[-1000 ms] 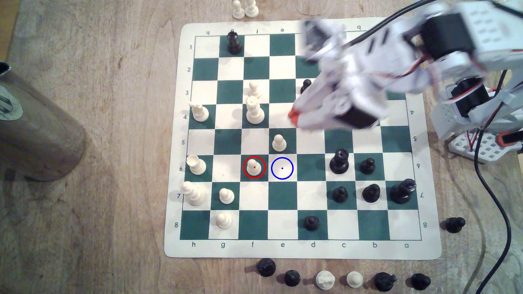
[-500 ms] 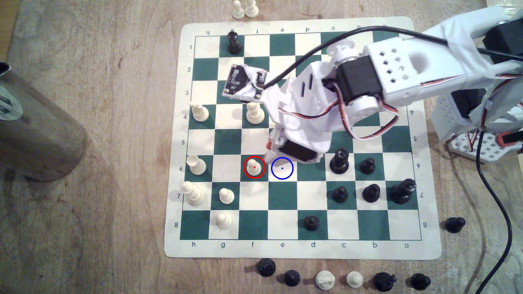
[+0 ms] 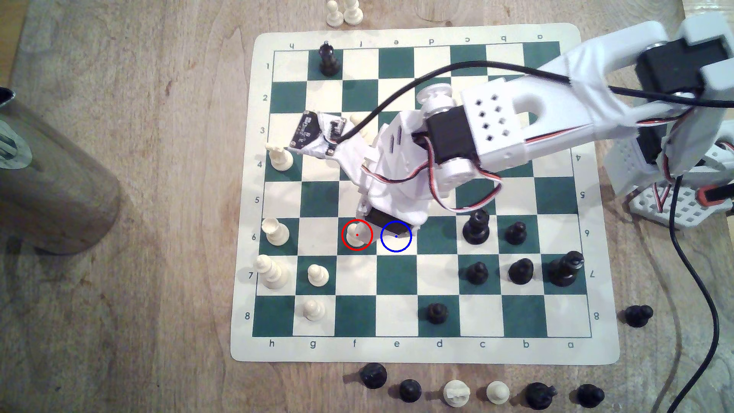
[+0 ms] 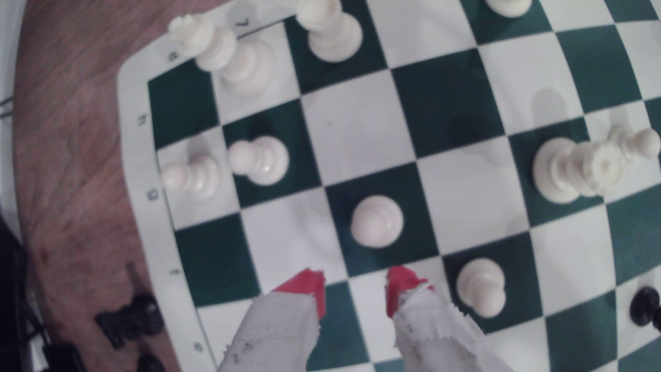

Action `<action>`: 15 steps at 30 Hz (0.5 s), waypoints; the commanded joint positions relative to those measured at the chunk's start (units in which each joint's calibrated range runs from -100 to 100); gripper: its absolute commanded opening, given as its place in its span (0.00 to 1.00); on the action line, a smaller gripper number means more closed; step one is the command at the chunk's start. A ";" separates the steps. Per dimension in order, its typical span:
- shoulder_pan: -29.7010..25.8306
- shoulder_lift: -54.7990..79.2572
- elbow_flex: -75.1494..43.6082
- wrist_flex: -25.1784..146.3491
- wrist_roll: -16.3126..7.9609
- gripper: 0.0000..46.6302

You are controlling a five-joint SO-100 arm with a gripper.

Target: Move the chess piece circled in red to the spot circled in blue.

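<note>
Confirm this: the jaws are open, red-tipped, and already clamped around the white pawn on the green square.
Not clamped. In the wrist view the gripper is open and its red-tipped jaws stand short of the white pawn, with a gap between them and the piece. The pawn sits free on its green square. Open and red-tipped are right.

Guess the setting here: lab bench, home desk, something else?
Probably a hobby or home tabletop rig, not a formal lab: a roll-up chess mat lies on a bare wooden table, captured pieces sit loose along its edge, and the small 3D-printed arm has exposed servo wires.
</note>
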 commanded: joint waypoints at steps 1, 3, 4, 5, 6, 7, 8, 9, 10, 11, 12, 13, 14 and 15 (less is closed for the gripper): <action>0.27 -0.34 -5.73 -2.15 -0.10 0.21; 0.35 0.34 -6.00 -2.80 -0.15 0.21; 0.43 1.19 -6.45 -3.13 -0.15 0.21; 0.43 1.61 -6.54 -3.46 -0.15 0.21; 0.43 1.87 -6.54 -3.70 -0.15 0.21; 0.43 2.21 -6.54 -4.11 -0.15 0.21; 0.51 2.97 -6.63 -4.77 -0.15 0.21; 0.66 3.23 -6.63 -5.10 -0.15 0.21; 0.90 3.57 -6.81 -5.34 -0.15 0.21; 1.05 3.74 -7.00 -5.34 -0.10 0.21; 1.21 3.99 -7.18 -5.42 -0.05 0.21; 1.44 4.25 -7.27 -5.67 0.00 0.21; 1.52 4.33 -7.27 -5.67 0.00 0.21; 1.60 4.50 -7.27 -5.67 0.05 0.21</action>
